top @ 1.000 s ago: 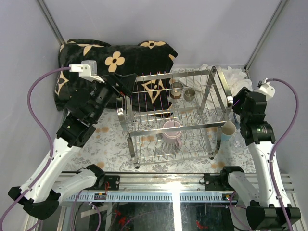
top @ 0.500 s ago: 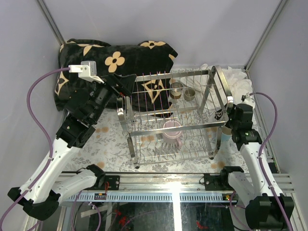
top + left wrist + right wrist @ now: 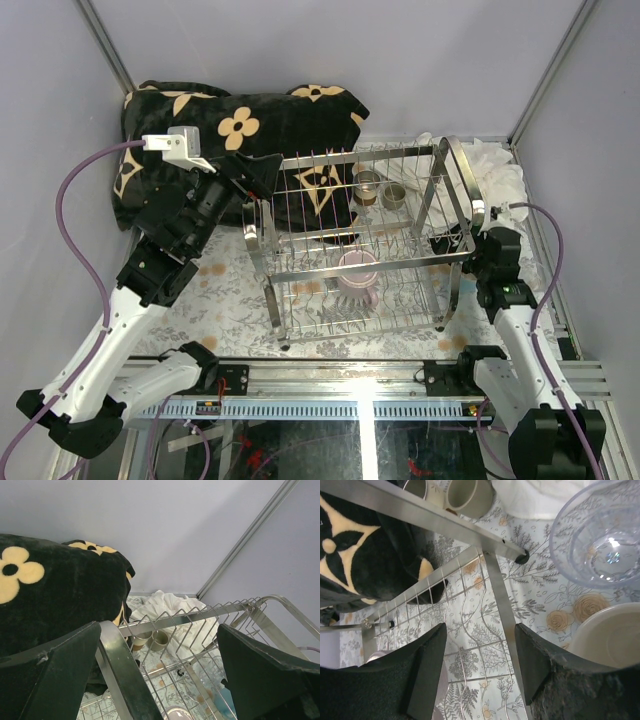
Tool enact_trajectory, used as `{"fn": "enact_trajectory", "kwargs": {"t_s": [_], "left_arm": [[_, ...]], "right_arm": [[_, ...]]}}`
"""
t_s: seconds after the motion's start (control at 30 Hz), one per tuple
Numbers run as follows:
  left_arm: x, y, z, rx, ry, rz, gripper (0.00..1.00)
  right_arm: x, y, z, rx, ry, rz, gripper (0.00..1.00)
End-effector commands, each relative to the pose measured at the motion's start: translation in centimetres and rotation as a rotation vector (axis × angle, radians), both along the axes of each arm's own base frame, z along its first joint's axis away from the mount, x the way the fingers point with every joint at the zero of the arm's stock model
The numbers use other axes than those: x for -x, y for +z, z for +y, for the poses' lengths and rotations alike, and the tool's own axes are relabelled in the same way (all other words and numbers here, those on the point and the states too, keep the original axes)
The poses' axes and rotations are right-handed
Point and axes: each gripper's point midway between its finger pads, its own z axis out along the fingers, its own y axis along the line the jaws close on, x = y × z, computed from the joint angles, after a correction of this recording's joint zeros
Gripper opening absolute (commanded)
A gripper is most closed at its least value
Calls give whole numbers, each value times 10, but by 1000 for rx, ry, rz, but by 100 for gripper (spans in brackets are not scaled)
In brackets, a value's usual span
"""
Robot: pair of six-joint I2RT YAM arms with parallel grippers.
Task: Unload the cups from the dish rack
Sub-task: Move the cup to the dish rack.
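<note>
The chrome wire dish rack stands mid-table. A pink-mauve mug sits in its lower tier. Two beige cups stand on the table behind the rack, and also show in the left wrist view. My left gripper is open and empty at the rack's left end, with the looped handle between its fingers. My right gripper is open and empty at the rack's right end, over the lower tier's edge bar. A clear ribbed glass and a cream cup stand beside it.
A black blanket with cream flowers lies at the back left, partly under the rack. A white cloth is bunched at the back right corner. A light blue cup shows past the rack's right end. Grey walls enclose the table.
My right arm has swung down and inward to the rack's right end, now hiding the light blue cup beside it in the top view. The left arm has not moved.
</note>
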Motion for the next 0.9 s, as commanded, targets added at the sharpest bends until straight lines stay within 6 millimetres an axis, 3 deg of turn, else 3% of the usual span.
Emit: {"fn": "enact_trajectory", "kwargs": {"t_s": [0.0,0.57,0.87], "left_arm": [[-1,-20,-6,-18,-29,57,100],[-2,-21,-5,-21,-24,58,100],[-3,-21,-5,-23,-23,58,100]], "right_arm": [[-3,15,14,-62,62,-75,64],[11,16,63,-213,361,-137,64],[19,7,77,-262,469,-122,64]]}}
